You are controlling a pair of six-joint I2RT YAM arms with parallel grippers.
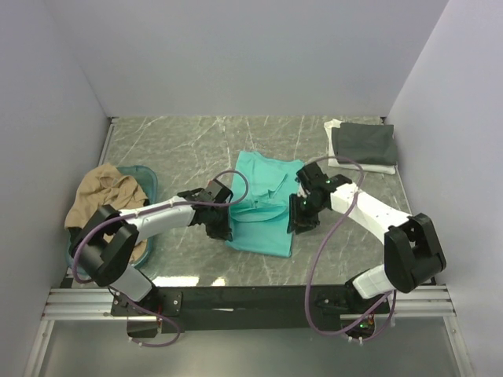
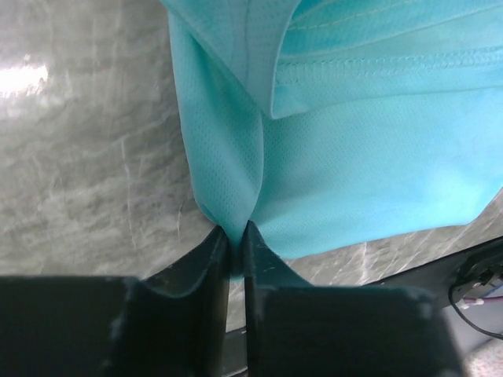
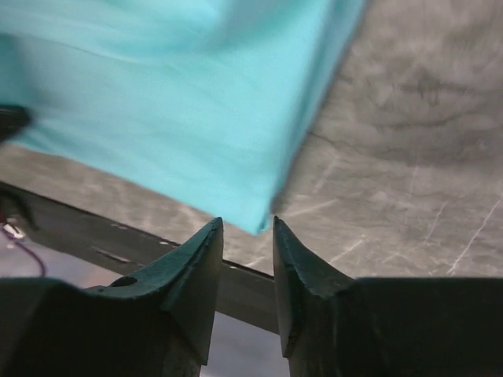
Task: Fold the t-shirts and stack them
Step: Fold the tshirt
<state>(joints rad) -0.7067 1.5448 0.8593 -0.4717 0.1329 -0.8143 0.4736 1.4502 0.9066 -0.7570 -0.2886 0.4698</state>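
The teal-green t-shirt [image 1: 263,208] lies partly folded in the middle of the table. My left gripper [image 1: 223,231] sits at its near left edge. In the left wrist view the left gripper [image 2: 236,232] is shut on a pinched fold of the teal cloth [image 2: 354,149]. My right gripper [image 1: 293,226] is at the shirt's near right corner. In the right wrist view the right gripper [image 3: 247,224] stands open, with the teal corner [image 3: 173,102] just beyond its tips and nothing between them. A dark grey t-shirt [image 1: 363,144] rests folded on a white one [image 1: 333,133] at the back right. A tan t-shirt [image 1: 102,198] is heaped at the left.
The tan shirt lies in a teal plastic basket [image 1: 145,174] at the left edge, beside the left arm. Grey walls close in the table on three sides. The black front rail [image 1: 259,294] runs just beyond the shirt's near edge.
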